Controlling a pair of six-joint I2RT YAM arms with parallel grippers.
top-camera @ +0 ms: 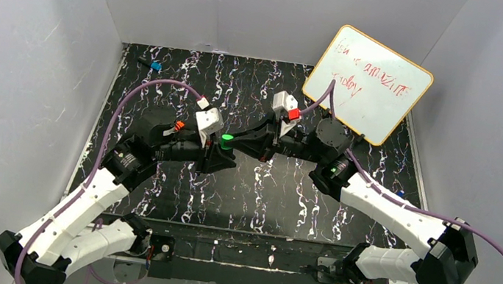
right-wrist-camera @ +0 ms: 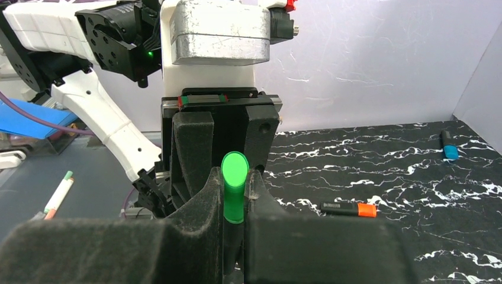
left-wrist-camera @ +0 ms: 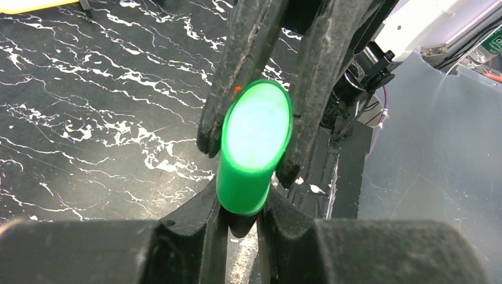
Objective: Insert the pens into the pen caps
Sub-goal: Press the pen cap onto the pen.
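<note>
Left jaws pinch the dark body just below the green cap (left-wrist-camera: 251,154). Right jaws press on the cap's upper sides from the opposite direction. So both pairs are closed on one capped marker, held up over the middle of the table (top-camera: 152,195), flat end facing up. A dark sliver under the cap in the right wrist view is prob. the marker body. It's mostly hidden, so can't tell if it's fully seated.

Handling, as a judgement: light, stiff plastic, smooth and round, w/ little to break. It could roll or squirt out if squeezed off-axis. Best hold is on the cylinder's sides, away from the open mouth, w/ any push kept straight along the axis.

Room is tight at the meeting point, since the two sets of fingers nearly touch. Any parting move should prob. go straight back along the axis. The whiteboard (top-camera: 368,84) stands close behind the right arm. An orange-tipped marker (right-wrist-camera: 349,209) lies on the table near the jaws. A blue-capped pen (right-wrist-camera: 449,145) sits far off by the wall. A white pen (right-wrist-camera: 58,195) lies on grey surface past the table's edge. Walls close three sides.
</note>
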